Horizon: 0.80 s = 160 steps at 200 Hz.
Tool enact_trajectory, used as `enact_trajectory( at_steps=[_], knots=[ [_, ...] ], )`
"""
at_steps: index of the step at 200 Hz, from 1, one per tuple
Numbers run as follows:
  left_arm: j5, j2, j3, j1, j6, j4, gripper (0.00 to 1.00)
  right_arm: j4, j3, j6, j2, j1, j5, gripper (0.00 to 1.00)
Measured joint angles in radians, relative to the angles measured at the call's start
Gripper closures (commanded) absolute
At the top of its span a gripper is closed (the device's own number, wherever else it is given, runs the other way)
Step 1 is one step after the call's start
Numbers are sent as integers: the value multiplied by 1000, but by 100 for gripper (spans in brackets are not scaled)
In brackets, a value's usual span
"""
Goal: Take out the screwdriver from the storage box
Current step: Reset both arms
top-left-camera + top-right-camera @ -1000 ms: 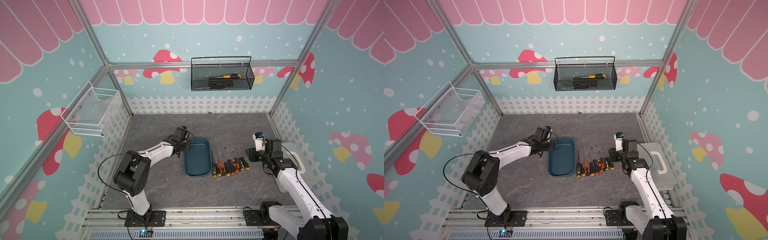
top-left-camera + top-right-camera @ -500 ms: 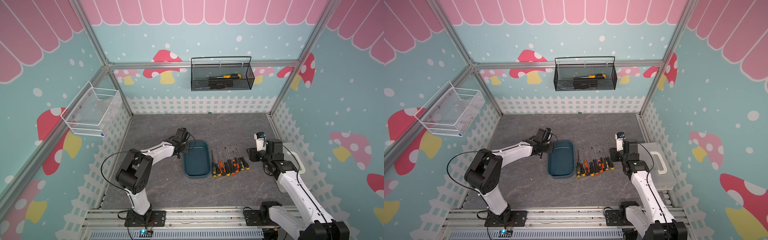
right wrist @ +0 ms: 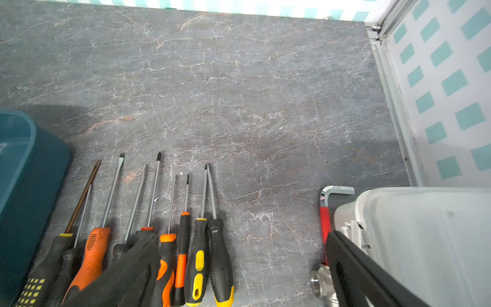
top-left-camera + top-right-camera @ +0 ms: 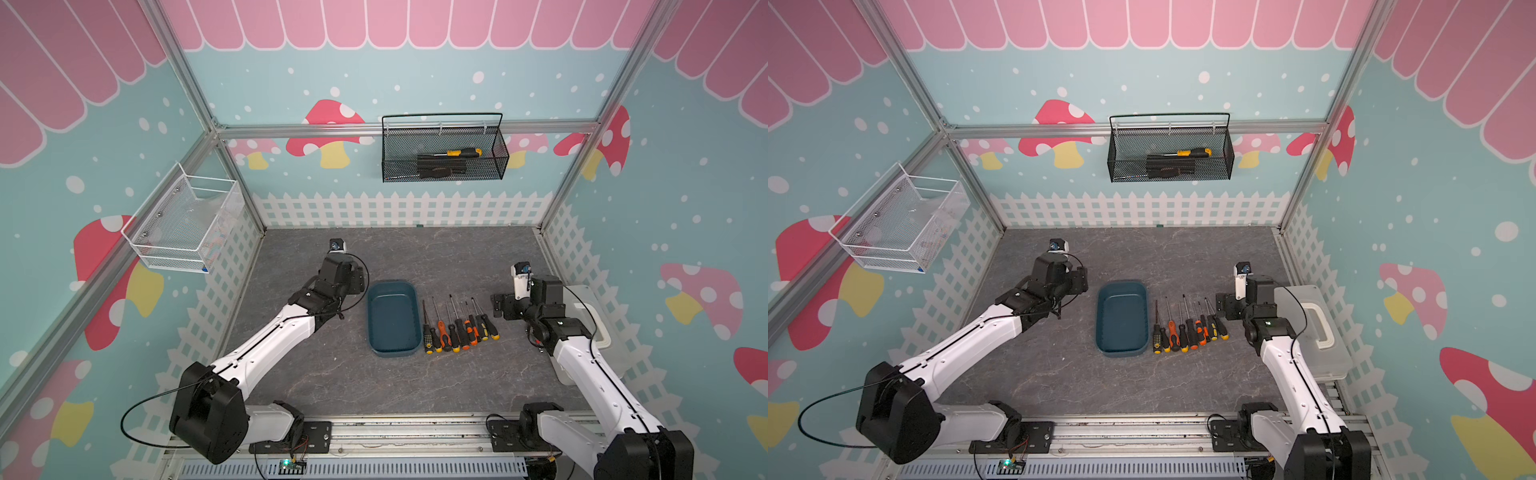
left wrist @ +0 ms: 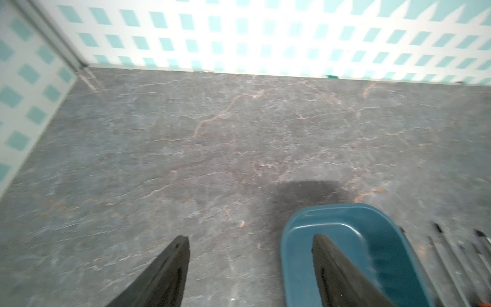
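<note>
The storage box (image 4: 392, 318) (image 4: 1122, 318) is a shallow teal-blue tub on the grey floor, and nothing lies in it. Several screwdrivers (image 4: 457, 328) (image 4: 1190, 330) (image 3: 196, 255) lie in a row on the floor just right of it, handles toward the front. My left gripper (image 4: 357, 280) (image 5: 251, 239) is open beside the tub's far left corner (image 5: 332, 220) and holds nothing. My right gripper (image 4: 498, 305) (image 3: 241, 236) is open, well above the floor beside the row's right end. One of its fingers (image 3: 127, 265) overlaps the handles in the wrist view.
A whitish case with a handle (image 4: 590, 328) (image 3: 425, 239) stands at the right wall. A red-handled hex key (image 3: 324, 220) and a metal fitting (image 3: 318, 281) lie next to it. A black mesh basket (image 4: 442, 151) and a white wire basket (image 4: 183, 224) hang on the walls.
The left gripper has opened and drawn back from the tub's far left rim. The right gripper has opened wider near the screwdriver row.
</note>
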State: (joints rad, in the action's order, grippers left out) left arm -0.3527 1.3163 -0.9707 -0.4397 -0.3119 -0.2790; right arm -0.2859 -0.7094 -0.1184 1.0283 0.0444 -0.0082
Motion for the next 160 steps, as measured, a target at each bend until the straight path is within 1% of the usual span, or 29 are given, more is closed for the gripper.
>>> enact_trajectory(
  at_steps=[15, 24, 47, 63, 80, 88, 101, 119, 139, 160],
  knots=[
    [-80, -33, 50, 17, -29, 5, 8, 30, 7, 6, 0, -4, 32, 1],
    [-130, -53, 84, 23, -47, 11, 2, 58, 19, 10, 0, -7, 53, 1],
    [-206, -98, 158, 51, -69, 50, 2, 140, 71, 10, 2, -18, 121, 1],
    [-230, -115, 203, 97, -68, 108, 2, 215, 113, 14, 18, -40, 121, 1],
    [-234, -122, 264, 142, -47, 211, 2, 302, 139, 23, 71, -88, 63, 1],
    [-224, -126, 312, 158, -16, 289, 2, 351, 145, 29, 112, -113, 24, 1],
    [-199, -130, 401, 166, 40, 431, 2, 449, 161, 44, 176, -146, -50, 1],
    [-166, -117, 505, 166, 119, 601, 2, 613, 222, 75, 241, -161, -149, 1],
    [-145, -79, 536, 188, 171, 705, 2, 755, 291, 101, 280, -161, -237, 1],
    [-143, -55, 536, 213, 217, 804, 1, 871, 300, 127, 342, -161, -316, 1]
  ],
)
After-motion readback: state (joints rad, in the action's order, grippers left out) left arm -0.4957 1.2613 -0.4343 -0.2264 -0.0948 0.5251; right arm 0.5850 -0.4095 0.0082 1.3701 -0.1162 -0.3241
